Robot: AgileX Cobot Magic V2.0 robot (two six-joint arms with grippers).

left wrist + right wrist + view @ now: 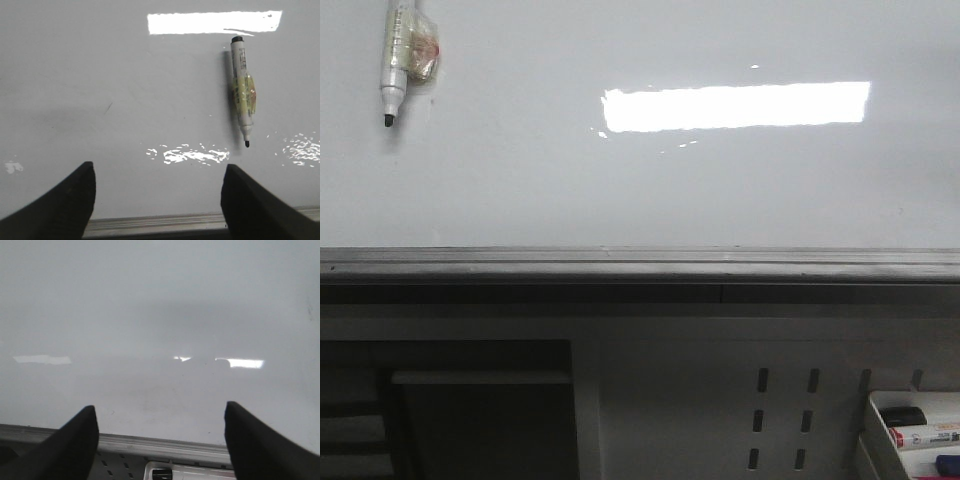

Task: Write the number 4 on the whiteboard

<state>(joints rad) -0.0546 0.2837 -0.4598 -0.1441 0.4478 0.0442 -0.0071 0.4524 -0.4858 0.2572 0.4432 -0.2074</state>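
Note:
The whiteboard (640, 180) fills the front view, glossy white with a grey bottom rail (640, 265). No number 4 shows on it. A white marker (393, 60) with a black tip and a yellowish tape wrap sticks to the board at the upper left, tip down; it also shows in the left wrist view (242, 92). My left gripper (157, 187) is open and empty, facing the board (125, 100) just above its rail, with the marker off to one side. My right gripper (160, 430) is open and empty, facing the board (160, 315) near its rail. Neither gripper shows in the front view.
A bright rectangular light reflection (735, 107) lies on the board. Below the rail is a grey perforated metal panel (720, 400). A white tray (910, 435) at the lower right holds several markers and an eraser; its edge shows in the right wrist view (190, 472).

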